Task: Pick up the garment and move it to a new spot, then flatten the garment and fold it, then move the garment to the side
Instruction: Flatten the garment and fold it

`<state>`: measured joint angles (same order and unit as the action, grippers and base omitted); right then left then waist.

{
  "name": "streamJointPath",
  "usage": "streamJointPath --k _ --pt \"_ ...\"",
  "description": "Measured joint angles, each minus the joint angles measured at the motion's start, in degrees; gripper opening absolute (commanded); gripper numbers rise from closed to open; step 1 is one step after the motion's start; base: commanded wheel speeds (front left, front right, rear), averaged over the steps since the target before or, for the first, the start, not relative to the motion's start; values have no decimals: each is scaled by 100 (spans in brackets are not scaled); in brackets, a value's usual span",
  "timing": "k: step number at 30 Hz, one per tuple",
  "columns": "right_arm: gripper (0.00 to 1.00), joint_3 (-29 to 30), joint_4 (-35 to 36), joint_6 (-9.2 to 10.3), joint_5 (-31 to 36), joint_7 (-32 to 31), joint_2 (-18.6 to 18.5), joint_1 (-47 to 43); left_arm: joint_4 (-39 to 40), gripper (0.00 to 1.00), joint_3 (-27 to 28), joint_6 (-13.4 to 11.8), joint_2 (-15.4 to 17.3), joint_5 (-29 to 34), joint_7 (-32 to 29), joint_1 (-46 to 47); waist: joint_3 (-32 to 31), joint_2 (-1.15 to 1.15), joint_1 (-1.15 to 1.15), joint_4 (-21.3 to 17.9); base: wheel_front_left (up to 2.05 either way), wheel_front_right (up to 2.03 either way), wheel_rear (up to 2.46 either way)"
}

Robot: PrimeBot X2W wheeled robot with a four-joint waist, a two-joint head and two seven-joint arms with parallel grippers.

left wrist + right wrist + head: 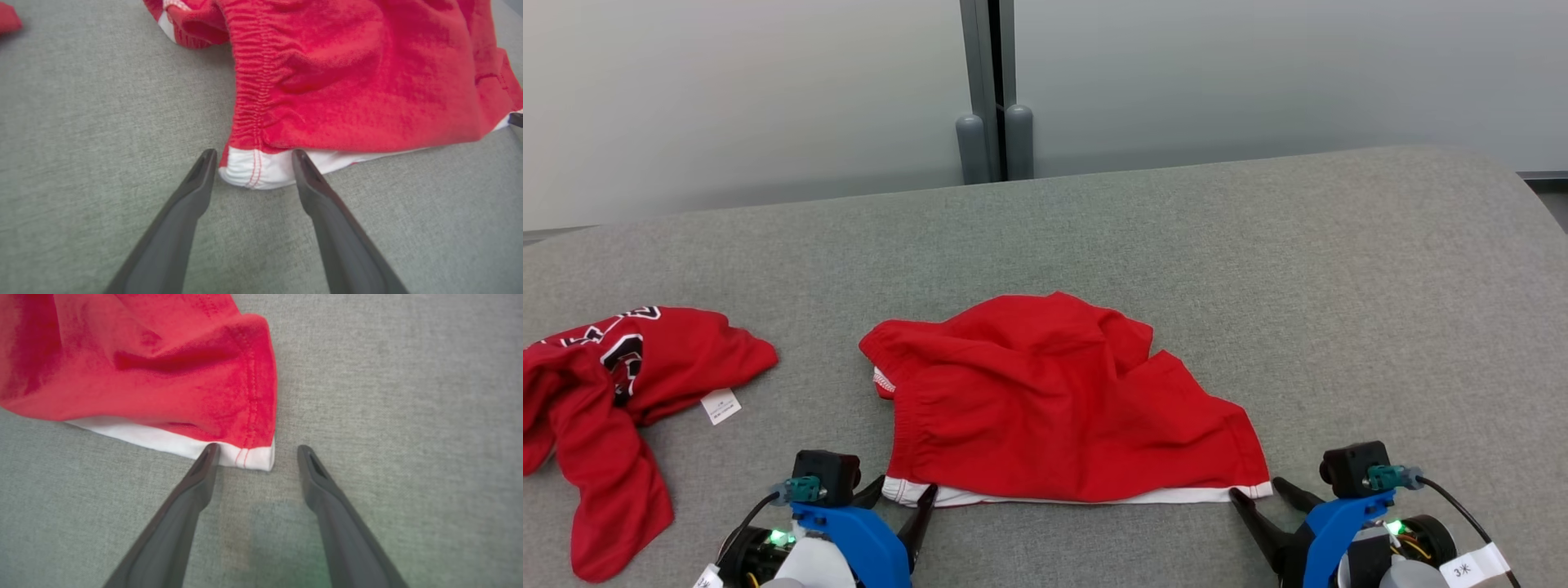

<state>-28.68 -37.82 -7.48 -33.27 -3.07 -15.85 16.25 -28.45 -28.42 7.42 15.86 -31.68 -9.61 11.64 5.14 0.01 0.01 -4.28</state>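
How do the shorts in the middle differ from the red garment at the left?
The shorts lie spread out, the left garment bunched. The shorts are plain with a white hem; the left garment bears black-and-white print. Both are red and lie on the grey cushion.

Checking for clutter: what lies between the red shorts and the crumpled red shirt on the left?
Bare grey cushion separates the red shorts from the red shirt, whose white tag lies at the gap's edge. The head view shows it.
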Motion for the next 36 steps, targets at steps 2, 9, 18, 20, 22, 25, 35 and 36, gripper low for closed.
streamJointPath --k 2,9,18,20,22,25,35,36 --pt "34 -166 -35 7 -141 63 -20 43 -67 5 -81 0 37 -75 38 52 6 0 0 -13 0 0 0" --pt "0 -724 -58 5 -601 328 -60 86 -177 0 -249 1 172 -304 170 73 -68 0 -1 -16 0 0 0" --pt "0 -1095 749 -1 -1557 1002 -439 146 348 0 -281 1 434 -359 389 101 -246 -1 -1 59 0 0 0" --pt "0 -1125 1073 -1 -1813 1040 -576 273 584 0 -258 0 498 -341 331 251 -195 -1 -1 75 0 0 0" --pt "0 -1125 1354 -1 -2015 1069 -757 522 766 0 -244 -15 630 -241 188 539 -86 -1 -1 72 0 0 0" --pt "0 -1133 1653 0 -2357 972 -970 1061 939 0 -176 -16 722 -279 -111 1166 195 -1 -1 30 0 0 0" --pt "0 -1212 1399 0 -3273 495 -1198 4196 80 0 -218 -2 692 -892 -1482 4335 1667 1 1 -96 0 0 0" --pt "0 -1234 1327 -1 -3285 527 -1210 4514 -21 0 -199 -2 643 -996 -1522 4656 1784 1 2 -69 0 0 0"
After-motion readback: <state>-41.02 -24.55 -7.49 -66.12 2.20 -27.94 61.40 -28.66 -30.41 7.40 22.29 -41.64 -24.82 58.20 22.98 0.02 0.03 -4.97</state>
